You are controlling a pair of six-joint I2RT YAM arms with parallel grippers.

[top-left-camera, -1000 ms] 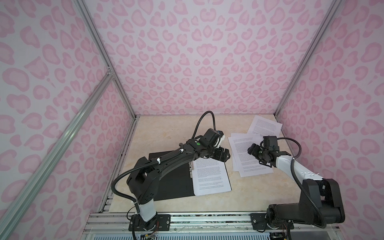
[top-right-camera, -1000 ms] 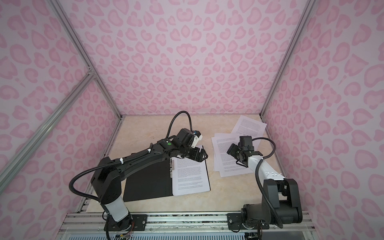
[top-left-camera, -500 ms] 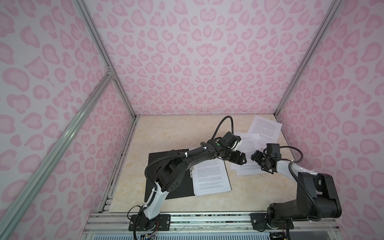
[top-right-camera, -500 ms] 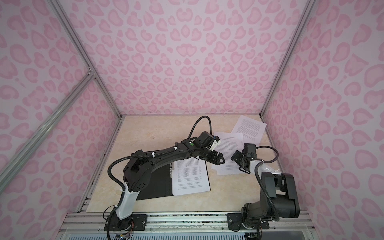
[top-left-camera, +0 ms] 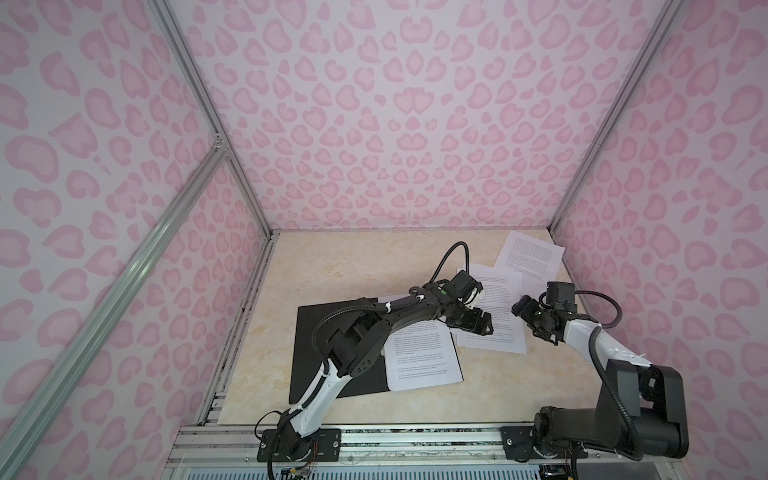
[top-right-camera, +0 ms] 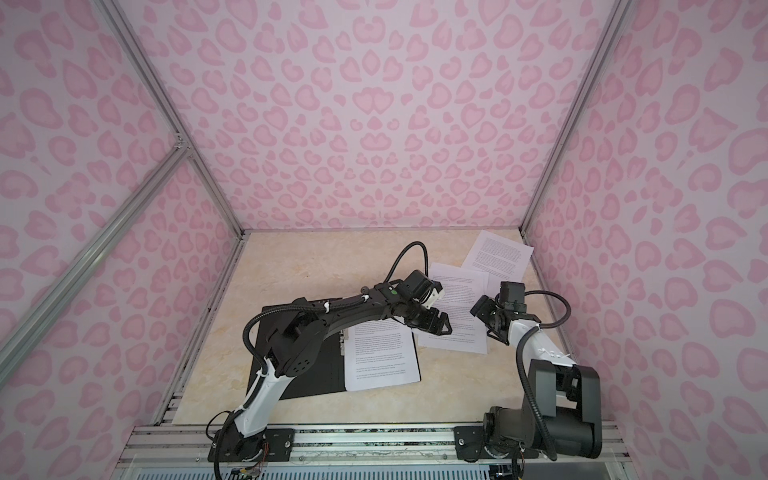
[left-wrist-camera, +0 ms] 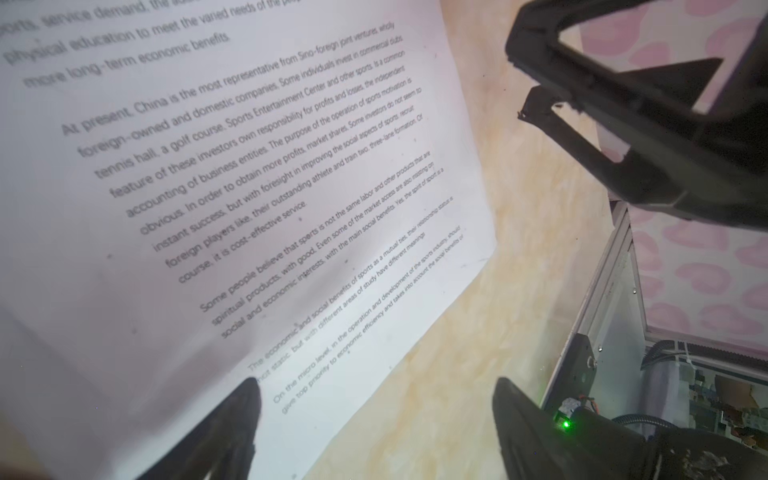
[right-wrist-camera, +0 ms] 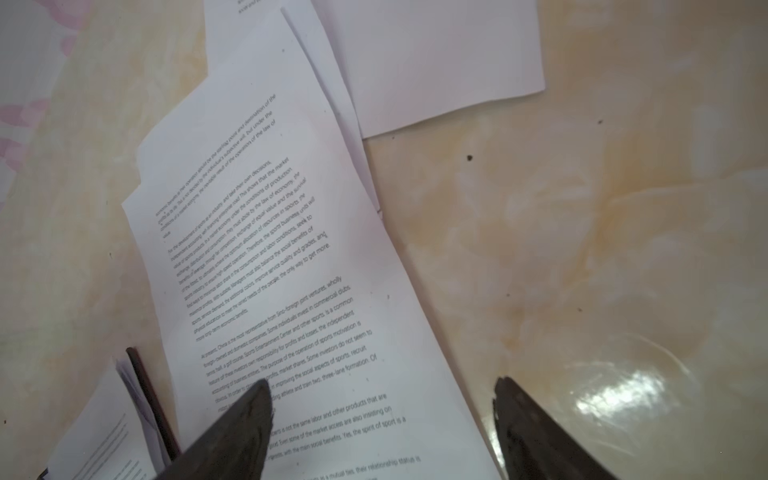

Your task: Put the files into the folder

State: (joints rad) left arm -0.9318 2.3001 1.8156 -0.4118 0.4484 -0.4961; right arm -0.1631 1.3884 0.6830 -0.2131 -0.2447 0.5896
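The folder (top-left-camera: 332,345) (top-right-camera: 291,357) lies open, black side up, left of centre. One printed sheet (top-left-camera: 422,361) (top-right-camera: 380,357) rests on its right half. More files form a loose stack (top-left-camera: 494,307) (top-right-camera: 461,299) to the right, and another sheet (top-left-camera: 532,259) lies at the back right. My left gripper (top-left-camera: 484,328) (left-wrist-camera: 374,386) hangs open over the stack's near corner, with one finger (left-wrist-camera: 237,419) above the paper (left-wrist-camera: 249,166) and the other above bare table. My right gripper (top-left-camera: 521,309) (right-wrist-camera: 382,386) stands open astride the stack's right edge (right-wrist-camera: 270,249).
Pink-patterned walls close in the beige table (top-left-camera: 332,270) on three sides, and the right wall stands close behind the far sheet. An aluminium rail (top-left-camera: 374,436) runs along the front edge with both arm bases. The two grippers face each other a short way apart.
My left arm has swung right, from above the folder's sheet to the near corner of the loose stack. My right gripper has shifted slightly nearer and to the right.
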